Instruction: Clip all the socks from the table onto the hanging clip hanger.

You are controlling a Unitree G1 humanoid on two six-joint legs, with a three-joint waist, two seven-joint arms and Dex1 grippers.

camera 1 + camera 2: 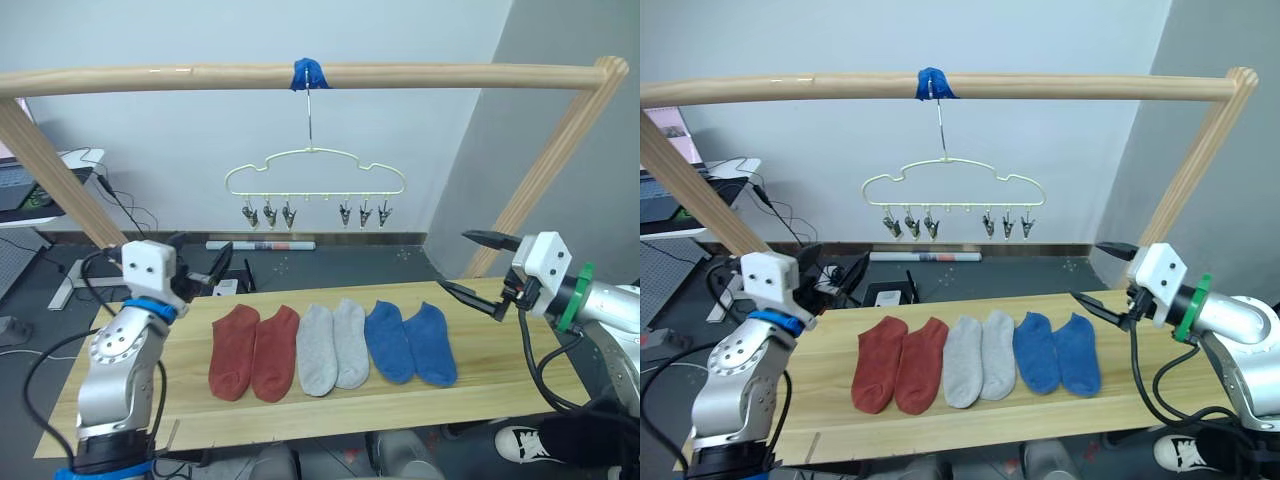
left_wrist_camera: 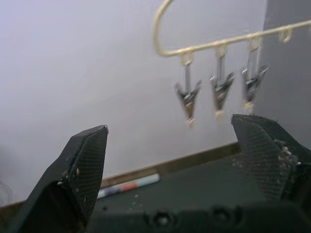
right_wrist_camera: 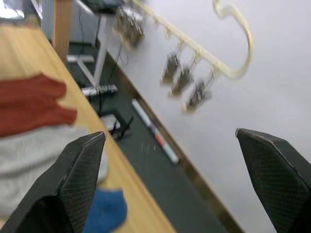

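Observation:
Six socks lie side by side on the pale wooden table point(image 1: 500, 395): two rust-red point(image 1: 253, 352), two light grey point(image 1: 333, 346) and two blue point(image 1: 410, 342). Above and behind them the clip hanger point(image 1: 315, 172) hangs by its long hook, its metal clips point(image 2: 187, 97) all bare. My left gripper point(image 1: 205, 258) is open and holds nothing, raised above the table's far left edge, left of the red socks. The right gripper point(image 1: 455, 262) is also open with nothing in it, raised over the table's right part near the blue socks. In the right wrist view the right gripper point(image 3: 170, 133) points towards the hanger's clips point(image 3: 184, 80).
A thick wooden pole frame point(image 1: 430, 74) spans the table, with slanted legs at both sides; blue tape point(image 1: 309, 72) fixes the hanger's hook to it. Behind on the left stands a desk with cables point(image 1: 60, 170). A person's shoe point(image 1: 525, 441) shows under the table's right end.

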